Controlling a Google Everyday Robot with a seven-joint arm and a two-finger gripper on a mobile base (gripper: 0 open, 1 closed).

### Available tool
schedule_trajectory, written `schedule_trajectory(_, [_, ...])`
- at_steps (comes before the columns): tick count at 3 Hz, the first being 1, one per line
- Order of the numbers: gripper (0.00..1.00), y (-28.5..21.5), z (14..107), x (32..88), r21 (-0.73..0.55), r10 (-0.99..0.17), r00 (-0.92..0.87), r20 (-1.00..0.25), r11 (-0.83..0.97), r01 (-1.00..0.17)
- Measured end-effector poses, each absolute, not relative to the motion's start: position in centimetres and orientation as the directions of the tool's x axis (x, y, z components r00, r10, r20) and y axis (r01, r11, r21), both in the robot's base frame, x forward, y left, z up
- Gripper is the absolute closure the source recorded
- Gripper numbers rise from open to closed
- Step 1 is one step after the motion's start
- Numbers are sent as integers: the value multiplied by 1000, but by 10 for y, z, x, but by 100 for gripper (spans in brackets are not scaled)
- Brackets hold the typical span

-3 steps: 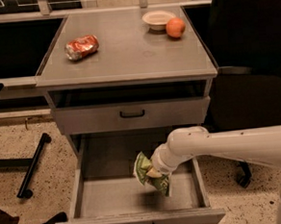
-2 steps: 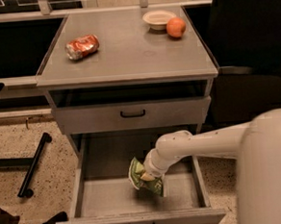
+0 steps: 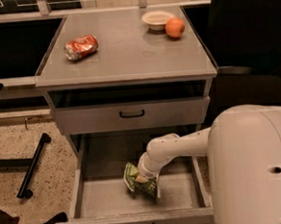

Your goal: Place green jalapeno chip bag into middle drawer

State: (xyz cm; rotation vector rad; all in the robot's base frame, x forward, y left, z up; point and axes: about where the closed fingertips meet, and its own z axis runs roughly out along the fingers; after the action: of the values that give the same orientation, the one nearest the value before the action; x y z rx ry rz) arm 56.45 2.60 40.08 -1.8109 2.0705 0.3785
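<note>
The middle drawer (image 3: pixel 87 185) is pulled out wide below the cabinet, its grey floor showing. The green jalapeno chip bag (image 3: pixel 135 180) is inside the drawer, near the middle of the floor, crumpled and low. My gripper (image 3: pixel 145 177) reaches down into the drawer from the right on a white arm and is opening around the bag. The bag's right part is hidden behind the wrist. I cannot tell if the bag touches the drawer floor.
A shallower grey drawer front with a black handle (image 3: pixel 132 114) sits above, closed. On the cabinet top are a crushed red-orange can (image 3: pixel 80 47), a white bowl (image 3: pixel 157 19) and an orange (image 3: pixel 174 27). A black chair leg (image 3: pixel 33 165) lies on the floor at left.
My arm has moved left and down into the drawer with the bag, which now sits lower and nearer the drawer's middle.
</note>
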Motion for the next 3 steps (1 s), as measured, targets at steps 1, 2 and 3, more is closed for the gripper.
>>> schedule_trajectory(1, [62, 26, 401, 564, -36, -892, -111, -438, 141, -989])
schedule_trajectory(2, [38, 26, 401, 564, -36, -892, -111, -438, 141, -989])
schedule_trajectory(3, [16, 26, 401, 564, -36, -892, -111, -438, 141, -989])
